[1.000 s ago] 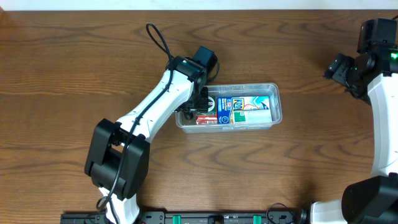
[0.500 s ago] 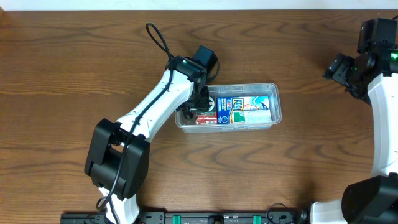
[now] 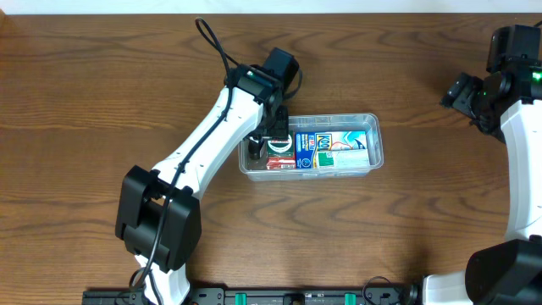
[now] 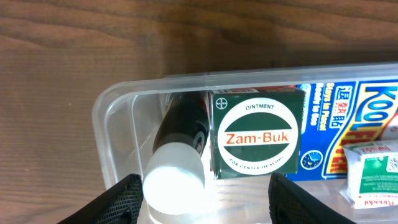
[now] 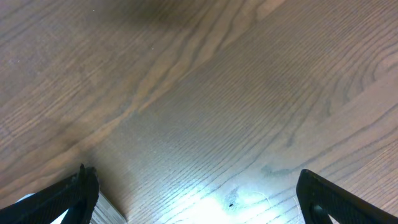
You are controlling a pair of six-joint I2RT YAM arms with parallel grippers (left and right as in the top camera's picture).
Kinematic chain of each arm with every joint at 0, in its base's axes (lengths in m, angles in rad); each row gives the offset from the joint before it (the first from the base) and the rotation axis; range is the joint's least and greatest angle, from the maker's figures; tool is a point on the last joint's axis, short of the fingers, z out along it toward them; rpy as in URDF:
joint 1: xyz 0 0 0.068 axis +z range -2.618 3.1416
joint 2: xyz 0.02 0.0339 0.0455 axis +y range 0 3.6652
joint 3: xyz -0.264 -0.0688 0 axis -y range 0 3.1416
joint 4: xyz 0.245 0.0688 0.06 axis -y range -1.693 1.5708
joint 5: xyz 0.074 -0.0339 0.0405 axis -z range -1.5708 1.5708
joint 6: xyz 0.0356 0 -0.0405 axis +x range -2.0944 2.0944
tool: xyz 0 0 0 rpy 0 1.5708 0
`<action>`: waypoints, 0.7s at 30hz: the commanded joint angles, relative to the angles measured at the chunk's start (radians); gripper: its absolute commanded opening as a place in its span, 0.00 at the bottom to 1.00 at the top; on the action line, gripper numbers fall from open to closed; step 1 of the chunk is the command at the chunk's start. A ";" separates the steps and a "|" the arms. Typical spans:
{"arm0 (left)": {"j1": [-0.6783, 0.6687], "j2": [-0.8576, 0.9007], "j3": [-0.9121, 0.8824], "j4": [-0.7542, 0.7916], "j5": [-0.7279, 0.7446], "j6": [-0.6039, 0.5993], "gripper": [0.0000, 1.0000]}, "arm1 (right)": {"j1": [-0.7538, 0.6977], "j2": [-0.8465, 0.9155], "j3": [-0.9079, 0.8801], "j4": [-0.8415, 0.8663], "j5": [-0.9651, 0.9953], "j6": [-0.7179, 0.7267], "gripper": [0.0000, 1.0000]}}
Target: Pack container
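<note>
container [image 4: 115, 124] clear, rounded (boxes [image 4: 257, 132] inside) | L fingers [image 4: 121, 199] apart | R fingers [image 5: 74, 190] wide

Seen from the left wrist, a green Zam-Buk box [image 4: 258, 132] stands beyond the gap between the left fingers [image 4: 121, 200], nearer the right-hand one. A dark tube [image 4: 180, 124] with a white cap [image 4: 174, 183] lies just beside it, toward the other finger. A blue box [image 4: 348, 124] and a white packet [image 4: 373, 177] lie past the right-hand finger. Bare wood table [image 5: 186, 93] shows between the right fingers [image 5: 68, 193].
</note>
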 commanded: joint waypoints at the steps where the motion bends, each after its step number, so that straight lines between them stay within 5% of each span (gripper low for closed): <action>1: 0.005 -0.046 0.055 -0.032 -0.017 0.031 0.66 | 0.000 0.001 0.002 -0.002 0.008 -0.004 0.99; 8: 0.014 -0.143 0.155 -0.189 -0.116 0.022 0.66 | 0.000 0.001 0.002 -0.002 0.008 -0.004 0.99; 10: 0.017 -0.198 0.174 -0.228 -0.124 0.017 0.79 | 0.000 0.001 0.002 -0.002 0.008 -0.004 0.99; 14: 0.015 -0.310 0.175 -0.262 -0.124 0.019 0.83 | 0.000 0.001 0.002 -0.002 0.008 -0.004 0.99; 17: 0.015 -0.402 0.175 -0.309 -0.119 0.019 0.98 | 0.000 0.001 0.002 -0.001 0.008 -0.004 0.99; 21: 0.015 -0.511 0.175 -0.323 -0.111 0.019 0.98 | 0.000 0.001 0.002 -0.002 0.008 -0.004 0.99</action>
